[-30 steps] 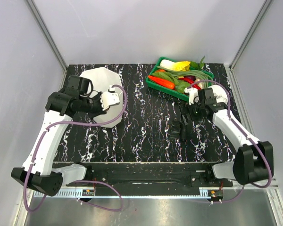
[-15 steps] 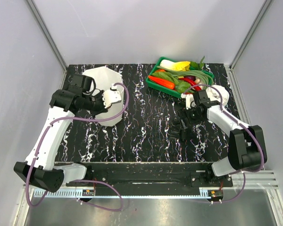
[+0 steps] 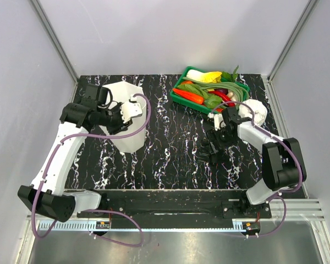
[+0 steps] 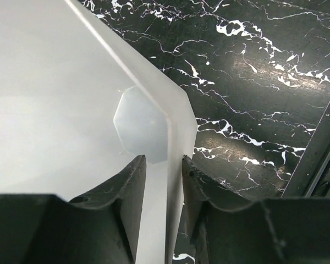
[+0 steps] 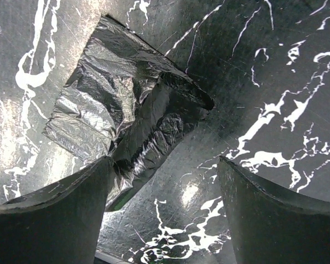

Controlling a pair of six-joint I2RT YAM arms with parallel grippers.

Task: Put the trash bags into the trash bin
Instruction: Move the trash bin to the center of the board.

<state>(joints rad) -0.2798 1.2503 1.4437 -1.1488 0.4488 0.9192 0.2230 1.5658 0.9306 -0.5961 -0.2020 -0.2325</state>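
The trash bin (image 3: 131, 135), translucent white with faceted walls, stands at the table's left; the left wrist view looks down inside it to its many-sided base (image 4: 140, 132). My left gripper (image 3: 120, 122) (image 4: 163, 160) straddles the bin's wall, open: the right finger touches the wall and a gap shows beside the left one. The trash bags (image 5: 126, 104) (image 3: 210, 149) lie as a small folded glossy black bundle on the black marbled table. My right gripper (image 5: 165, 165) (image 3: 214, 140) hovers low over them, open wide, its left finger at the bundle's edge and bare table between the fingers.
A shallow green tray (image 3: 174, 94) full of vegetables sits at the back right, just behind the right gripper. Grey walls close in the table on three sides. The arm bases and a black rail run along the near edge.
My left gripper's jaws have parted from their tight grip on the bin's wall, and the bin has turned and looks narrower. The right gripper has drawn in over the bundle, its jaws slightly narrower.
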